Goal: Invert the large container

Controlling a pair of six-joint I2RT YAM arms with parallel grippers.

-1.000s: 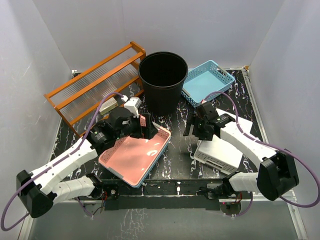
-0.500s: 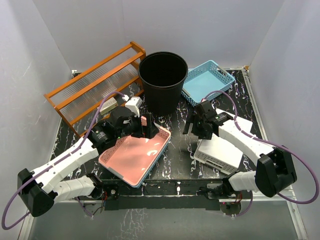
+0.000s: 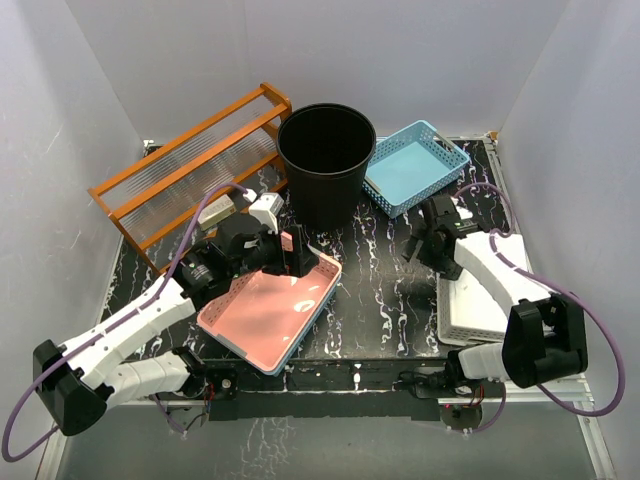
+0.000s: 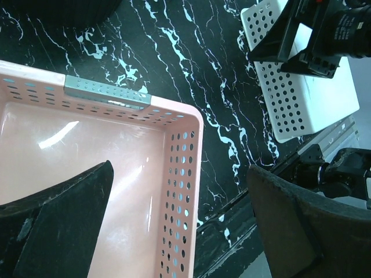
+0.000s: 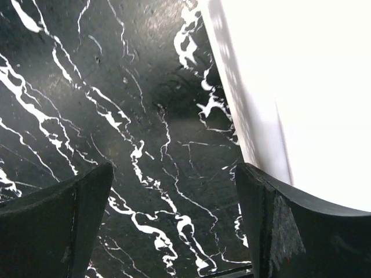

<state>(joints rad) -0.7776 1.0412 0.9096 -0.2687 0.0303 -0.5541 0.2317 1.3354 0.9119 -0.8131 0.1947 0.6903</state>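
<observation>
The large container [image 3: 326, 160] is a tall round black bin standing upright at the back centre, mouth up; its base shows at the top of the left wrist view [image 4: 58, 4]. My left gripper [image 3: 298, 256] is open in front of the bin. In the left wrist view [image 4: 179, 174] it straddles the right wall of a pink basket [image 4: 87, 174] without closing on it. My right gripper [image 3: 426, 244] is open and empty to the right of the bin. In the right wrist view [image 5: 174, 174] it hangs over bare marble beside a white basket [image 5: 301, 87].
A pink perforated basket [image 3: 270, 310] lies on a blue one at the front left. The white perforated basket [image 3: 480, 300] lies at the right edge. A light blue basket [image 3: 415, 165] sits right of the bin, and a wooden rack [image 3: 190, 165] stands to its left.
My right arm has swung right and back, away from the centre. The white basket has shifted and turned toward the table's right edge. My left arm has stayed put.
</observation>
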